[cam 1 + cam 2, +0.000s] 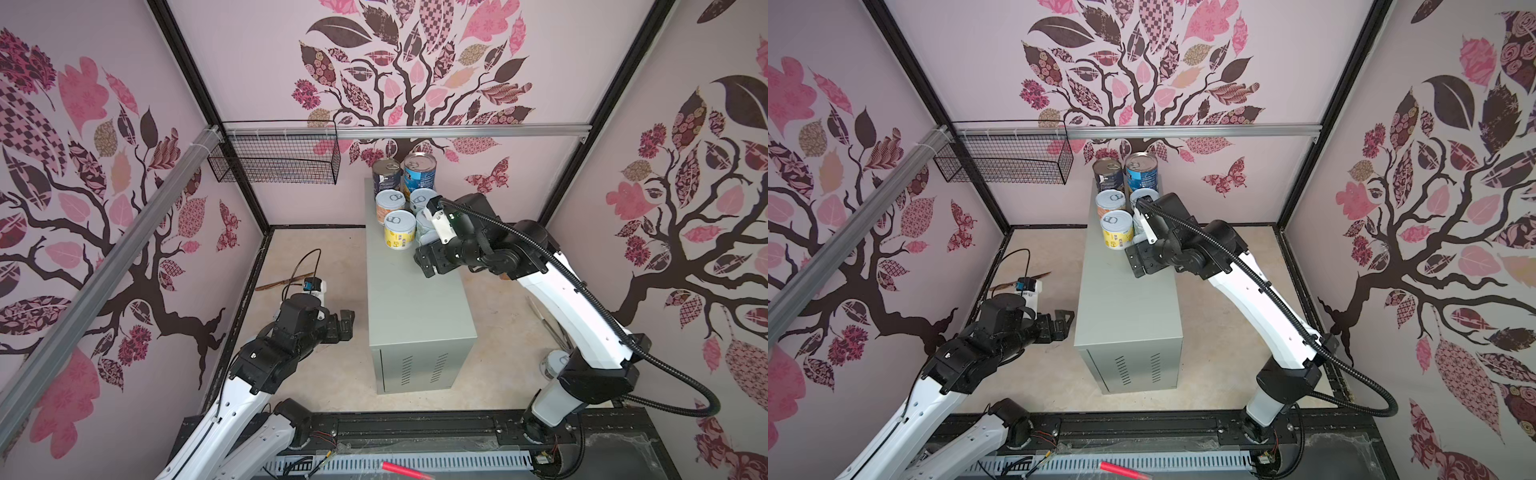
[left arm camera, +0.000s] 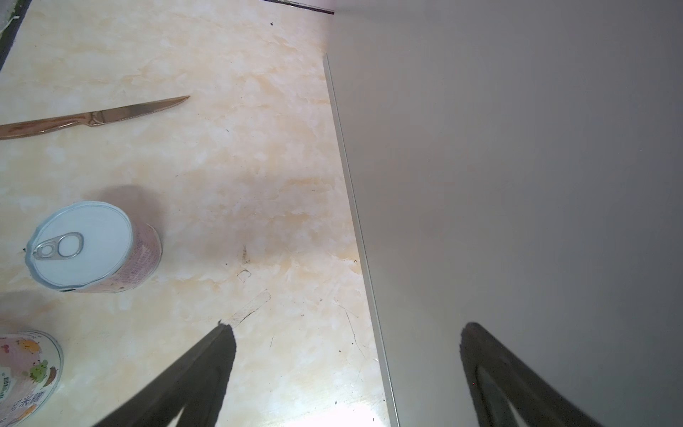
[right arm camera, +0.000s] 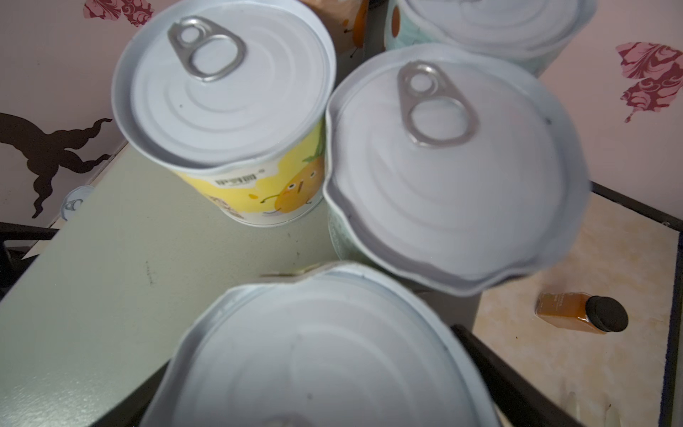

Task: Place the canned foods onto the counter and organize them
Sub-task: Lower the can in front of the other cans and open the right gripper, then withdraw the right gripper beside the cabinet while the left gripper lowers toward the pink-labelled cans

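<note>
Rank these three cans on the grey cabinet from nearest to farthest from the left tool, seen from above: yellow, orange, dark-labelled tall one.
1. Yellow can: front of the row on the counter, closest to the left tool.
2. Orange can: directly behind the yellow one.
3. Dark-labelled tall can: at the back, by the wall.

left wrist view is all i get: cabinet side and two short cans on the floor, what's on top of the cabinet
Observer: A dark-labelled tall can and a blue-labelled tall can stand at the far end of the counter.
Operator: any short ones up there
Observer: Yes, a yellow can and an orange can stand upright in front of them; more beside these are partly hidden.
Operator: and the right gripper
Observer: The right gripper is open over that group, jaws spread either side of a white-lidded can.
</note>
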Robot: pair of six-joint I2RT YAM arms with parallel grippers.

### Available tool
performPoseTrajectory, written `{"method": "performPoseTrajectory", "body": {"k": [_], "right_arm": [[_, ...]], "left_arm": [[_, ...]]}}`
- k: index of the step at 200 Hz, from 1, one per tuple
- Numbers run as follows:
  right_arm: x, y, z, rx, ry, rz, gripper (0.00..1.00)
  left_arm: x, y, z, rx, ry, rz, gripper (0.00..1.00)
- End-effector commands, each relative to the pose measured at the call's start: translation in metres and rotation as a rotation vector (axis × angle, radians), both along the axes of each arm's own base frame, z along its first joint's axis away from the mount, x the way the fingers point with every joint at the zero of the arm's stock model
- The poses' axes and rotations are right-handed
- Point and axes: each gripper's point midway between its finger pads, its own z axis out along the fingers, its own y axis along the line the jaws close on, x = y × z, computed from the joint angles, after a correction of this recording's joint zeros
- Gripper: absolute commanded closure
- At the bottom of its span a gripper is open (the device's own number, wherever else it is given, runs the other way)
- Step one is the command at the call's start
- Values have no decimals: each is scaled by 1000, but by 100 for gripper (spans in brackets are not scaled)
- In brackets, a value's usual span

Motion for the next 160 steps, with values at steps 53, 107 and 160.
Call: {"method": "performPoseTrajectory", "body": {"k": [53,107,160], "right_arm": [[-25,-19,44,108,-91,15,0],[-51,-56,74,244,-197,-50,0],[-65,-101,63,292,-258,-198,0]], "left_arm": [[5,8,-8,51,6,32,2],[6,19,5,73,8,97,2],[17,28,22,125,39,174,2]]}}
